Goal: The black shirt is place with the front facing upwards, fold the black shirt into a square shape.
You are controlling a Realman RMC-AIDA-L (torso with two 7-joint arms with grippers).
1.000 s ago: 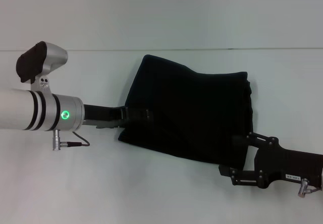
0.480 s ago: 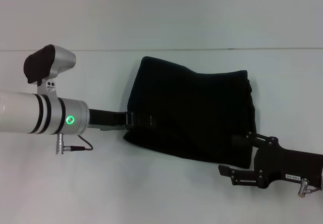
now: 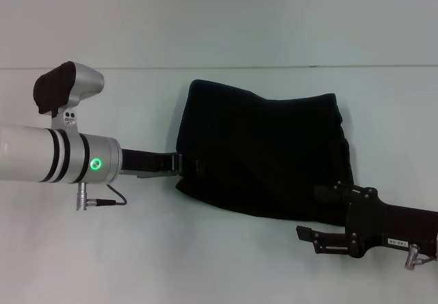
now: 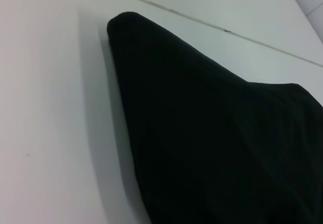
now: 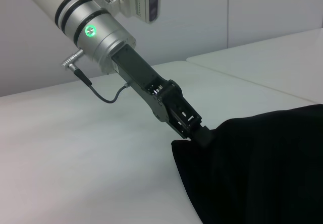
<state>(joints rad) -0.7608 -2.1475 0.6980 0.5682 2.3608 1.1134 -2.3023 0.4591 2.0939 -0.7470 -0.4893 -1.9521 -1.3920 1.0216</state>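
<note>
Head view: plain black shirt [image 3: 263,155], no lettering visible, between both end effectors.

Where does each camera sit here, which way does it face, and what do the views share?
Head view: from the robot's head, looking forward and down at the table; both arms show, left gripper at the shirt's left edge, right gripper at its near right corner.
Left wrist view: on the left arm, facing along the shirt; no robot parts show.
Right wrist view: on the right arm, facing across the table to the left gripper at the shirt's edge.
Shared: the shirt in all three; the left gripper in head and right wrist views.
</note>
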